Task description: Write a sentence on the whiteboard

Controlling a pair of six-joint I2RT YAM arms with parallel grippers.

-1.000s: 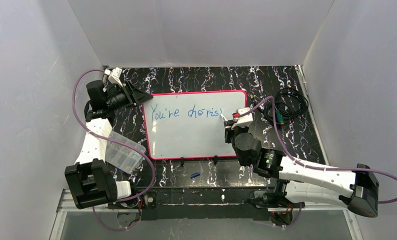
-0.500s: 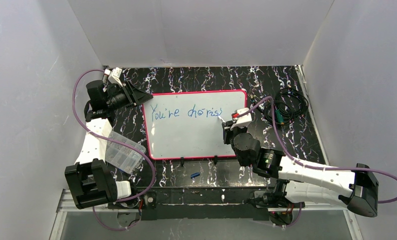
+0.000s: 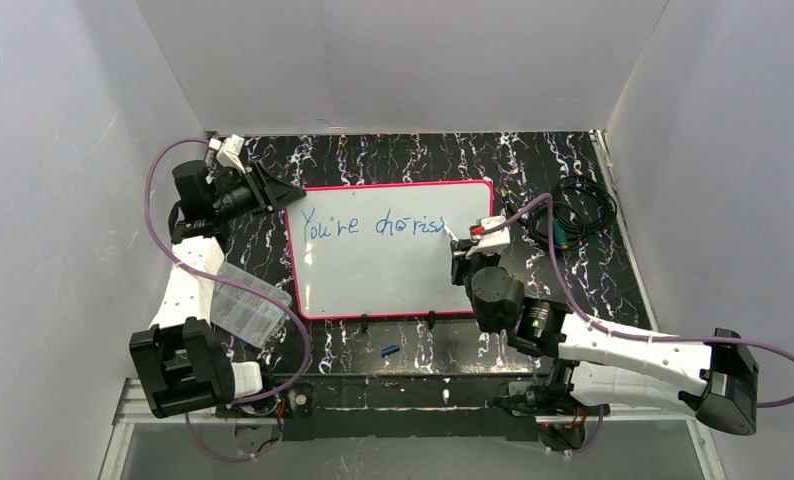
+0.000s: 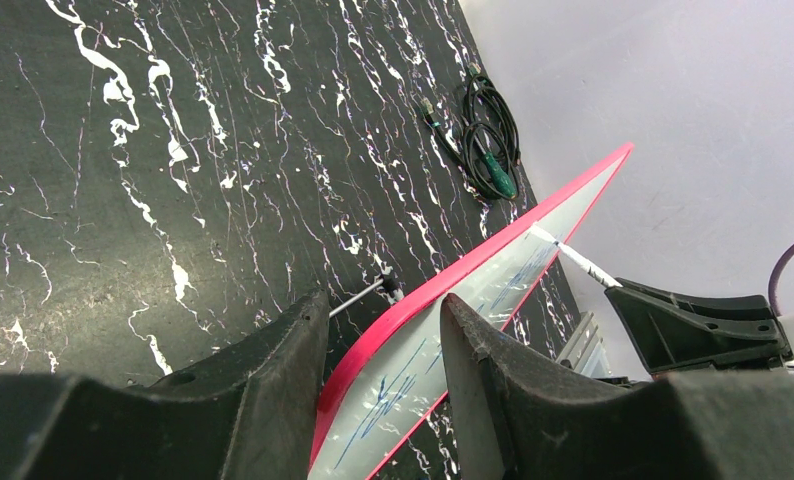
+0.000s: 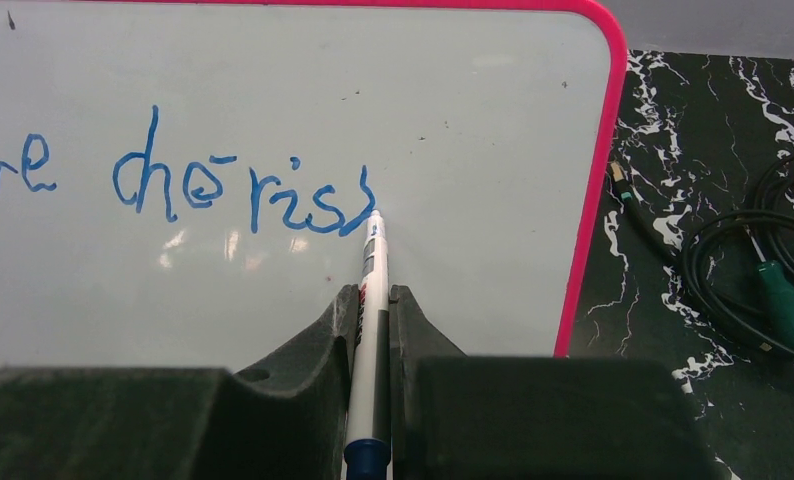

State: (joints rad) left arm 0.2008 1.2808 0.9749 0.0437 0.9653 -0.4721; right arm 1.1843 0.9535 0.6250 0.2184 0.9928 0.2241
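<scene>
Near the right edge of the whiteboard (image 3: 373,285), the right gripper (image 5: 373,300) is clenching a marker (image 5: 374,245), its tip meeting the surface at the last blue stroke of the sentence (image 5: 243,190), which is running along the board's top as "You're cheris". At the board's top-left corner, the left gripper (image 4: 383,305) is pinching the pink frame, apparently steadying the board against pen pressure.

Robot-lab test cell: plain wht walls (image 3: 403,60) box in blk marbled tbl (image 3: 393,150); loose cables (image 3: 573,215) at side.
</scene>
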